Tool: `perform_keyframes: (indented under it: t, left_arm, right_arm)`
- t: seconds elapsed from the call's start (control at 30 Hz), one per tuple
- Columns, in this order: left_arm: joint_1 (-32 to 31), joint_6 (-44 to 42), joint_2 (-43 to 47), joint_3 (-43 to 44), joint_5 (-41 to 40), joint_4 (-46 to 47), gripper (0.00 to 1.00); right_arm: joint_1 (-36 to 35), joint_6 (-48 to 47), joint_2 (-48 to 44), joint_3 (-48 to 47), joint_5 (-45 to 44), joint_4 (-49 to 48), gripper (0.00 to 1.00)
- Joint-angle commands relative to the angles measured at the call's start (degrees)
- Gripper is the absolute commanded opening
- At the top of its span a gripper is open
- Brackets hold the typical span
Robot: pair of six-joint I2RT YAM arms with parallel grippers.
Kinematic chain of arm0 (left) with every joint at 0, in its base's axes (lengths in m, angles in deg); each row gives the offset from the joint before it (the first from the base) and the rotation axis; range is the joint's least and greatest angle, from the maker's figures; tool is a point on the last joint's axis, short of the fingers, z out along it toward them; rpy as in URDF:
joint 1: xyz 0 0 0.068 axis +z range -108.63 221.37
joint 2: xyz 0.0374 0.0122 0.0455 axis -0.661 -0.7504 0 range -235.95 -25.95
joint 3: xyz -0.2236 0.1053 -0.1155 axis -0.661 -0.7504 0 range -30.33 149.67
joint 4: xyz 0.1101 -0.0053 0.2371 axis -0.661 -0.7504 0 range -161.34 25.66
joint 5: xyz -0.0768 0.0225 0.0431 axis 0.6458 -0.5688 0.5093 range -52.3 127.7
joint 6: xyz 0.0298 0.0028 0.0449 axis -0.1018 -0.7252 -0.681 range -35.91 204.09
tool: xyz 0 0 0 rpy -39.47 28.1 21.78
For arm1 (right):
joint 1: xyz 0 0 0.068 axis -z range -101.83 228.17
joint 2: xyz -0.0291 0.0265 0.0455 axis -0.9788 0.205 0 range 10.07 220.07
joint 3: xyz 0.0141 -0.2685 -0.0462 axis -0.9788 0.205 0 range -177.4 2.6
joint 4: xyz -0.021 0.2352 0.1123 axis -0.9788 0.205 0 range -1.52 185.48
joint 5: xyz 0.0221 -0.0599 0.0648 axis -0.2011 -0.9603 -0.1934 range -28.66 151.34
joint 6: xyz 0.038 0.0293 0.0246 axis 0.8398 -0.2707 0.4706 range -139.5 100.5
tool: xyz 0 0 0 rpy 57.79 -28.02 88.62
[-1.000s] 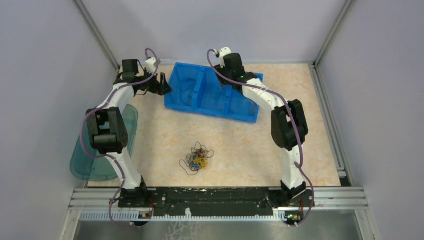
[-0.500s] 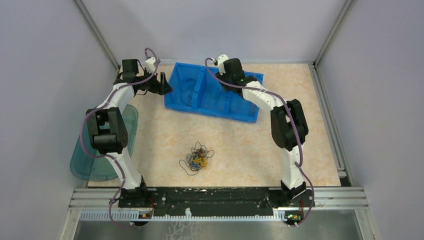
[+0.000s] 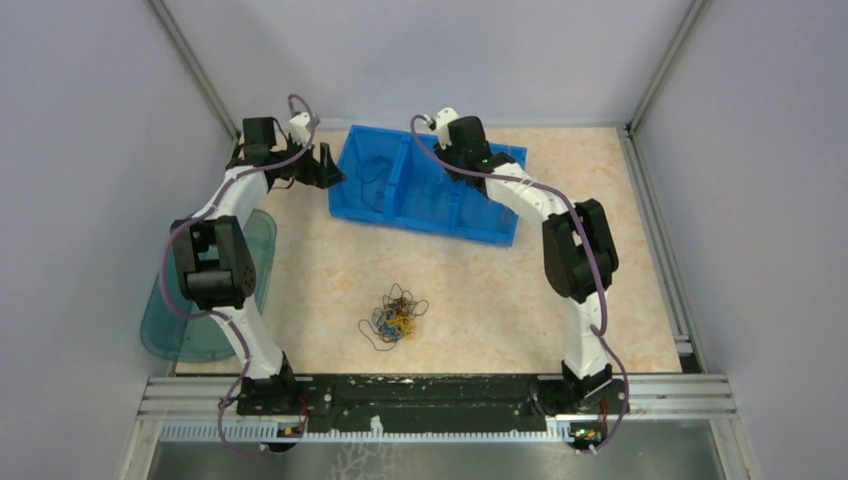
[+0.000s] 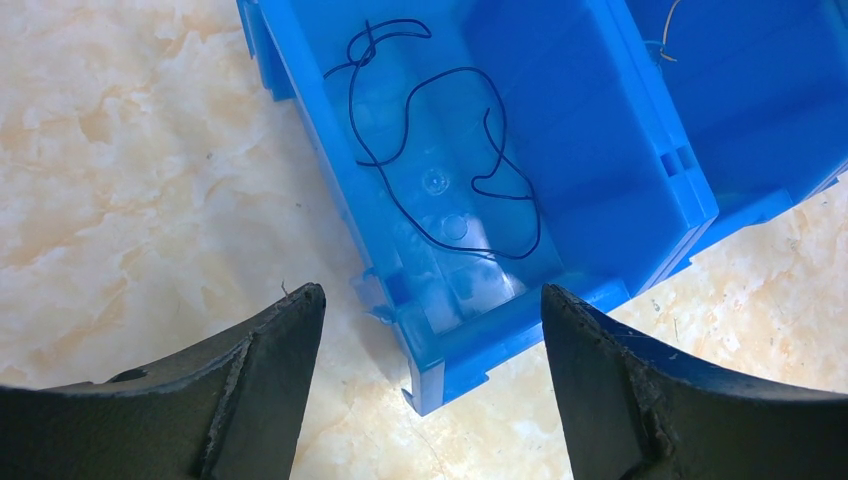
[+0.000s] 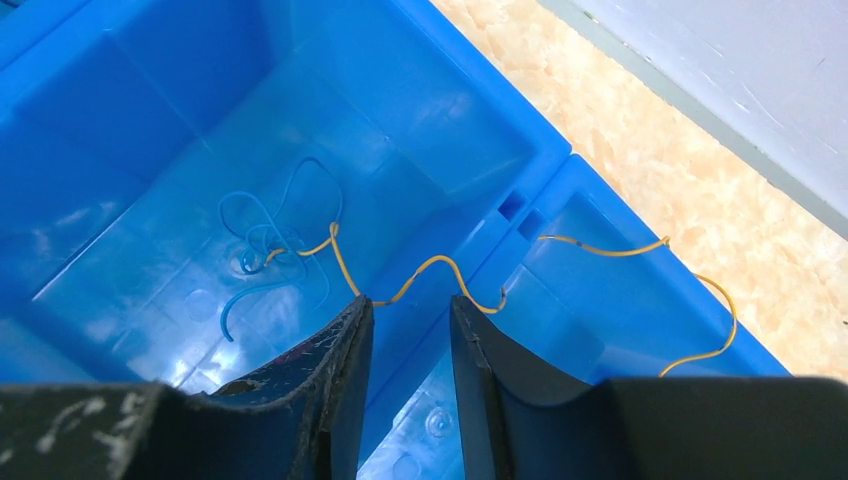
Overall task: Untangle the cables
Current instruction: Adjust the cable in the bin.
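Note:
A tangle of black, blue and yellow cables (image 3: 393,317) lies on the table in front of the blue bin (image 3: 500,228). One black cable (image 4: 440,150) lies loose in the bin's left compartment. My left gripper (image 4: 430,300) hangs open above that bin's (image 4: 620,280) near corner, holding nothing. A blue cable (image 5: 265,250) rests in the middle compartment, and a yellow cable (image 5: 430,272) drapes over the divider. My right gripper (image 5: 410,300) is low over that divider, its jaws narrowed with a gap still between them. The yellow cable passes just beyond its fingertips.
A translucent teal lid (image 3: 195,335) lies at the table's left edge beside the left arm. Grey walls close in the left, back and right sides. A metal rail (image 3: 440,395) runs along the near edge.
The right wrist shifted slightly left and lower over the bin, and its jaws have narrowed. The left arm and the tangle have not moved.

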Motion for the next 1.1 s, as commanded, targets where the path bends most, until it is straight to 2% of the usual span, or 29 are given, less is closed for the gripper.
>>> perform_keyframes:
  t: [0.0,0.77,0.97,1.07]
  left_arm:
    - [-0.1,0.2,2.6,-0.7,1.5,1.3,0.85]
    - [0.1,0.9,2.1,-1.0,2.0,1.8,0.85]
    - [0.0,1.0,2.4,-1.3,1.7,1.9,0.85]
    - [0.1,1.0,2.4,-1.4,1.7,2.0,0.85]
  right_arm:
    - [-0.3,-0.6,-4.7,-2.4,-0.9,-2.4,0.36]
    - [2.6,-1.3,1.4,-3.8,2.6,-2.7,0.35]
    - [2.7,-0.9,1.2,-2.3,3.3,-2.7,0.28]
    - [2.9,-0.2,0.8,-1.9,2.8,-2.5,0.20]
